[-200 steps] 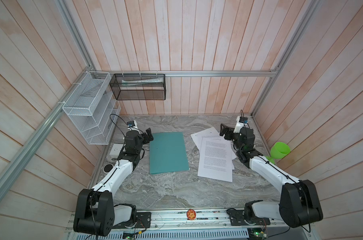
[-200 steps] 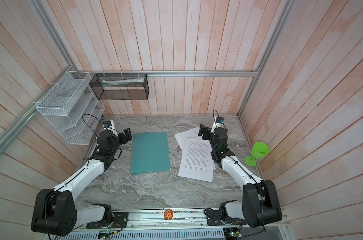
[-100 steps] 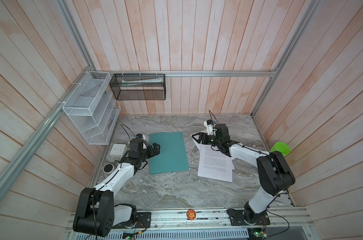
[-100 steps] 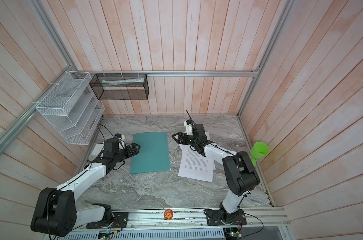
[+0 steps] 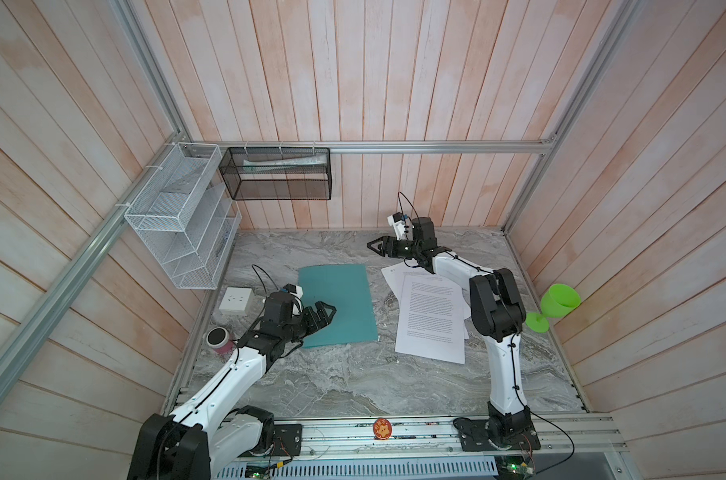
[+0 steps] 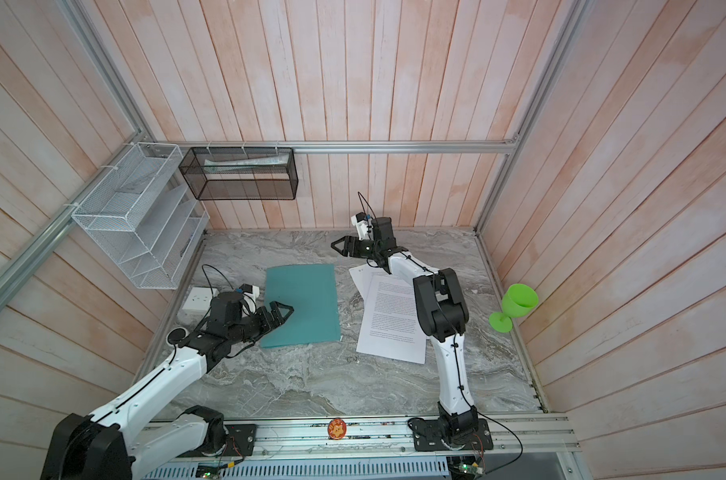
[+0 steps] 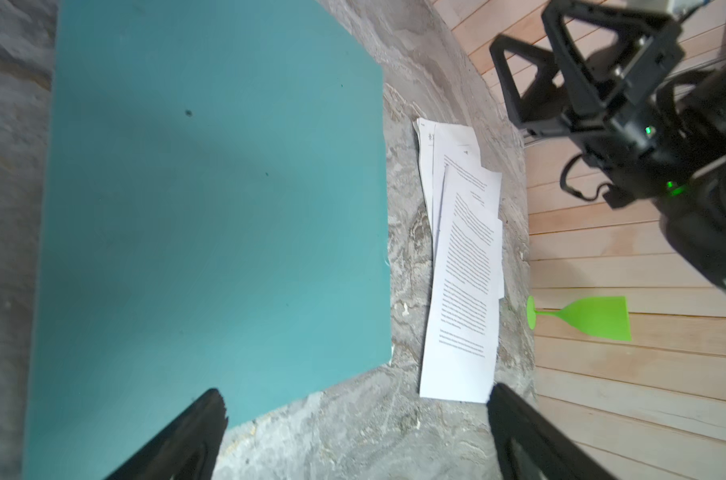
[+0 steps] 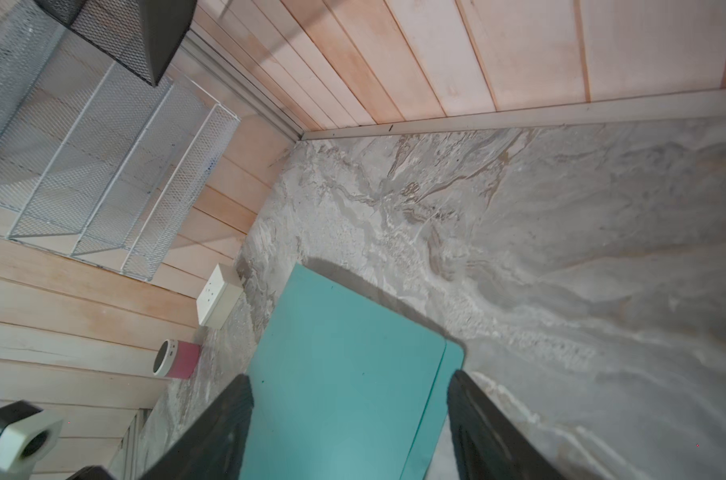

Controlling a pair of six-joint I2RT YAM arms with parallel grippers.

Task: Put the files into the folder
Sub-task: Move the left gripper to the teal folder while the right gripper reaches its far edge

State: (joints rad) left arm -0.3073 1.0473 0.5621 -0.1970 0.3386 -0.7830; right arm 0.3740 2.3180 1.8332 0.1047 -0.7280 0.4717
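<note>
The left gripper [image 5: 327, 312] hovers wide apart over the thin teal-green rectangular folder [image 5: 344, 291]; the right gripper [image 5: 374, 246], also apart and empty, hangs near the white printed paper sheets [image 5: 430, 320].

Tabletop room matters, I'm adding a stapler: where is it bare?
Bare: the wide marble strip between the folder, the files and the front rail. Crowded: socket block and left arm beside the folder; files, right arm and goblet opposite.
</note>
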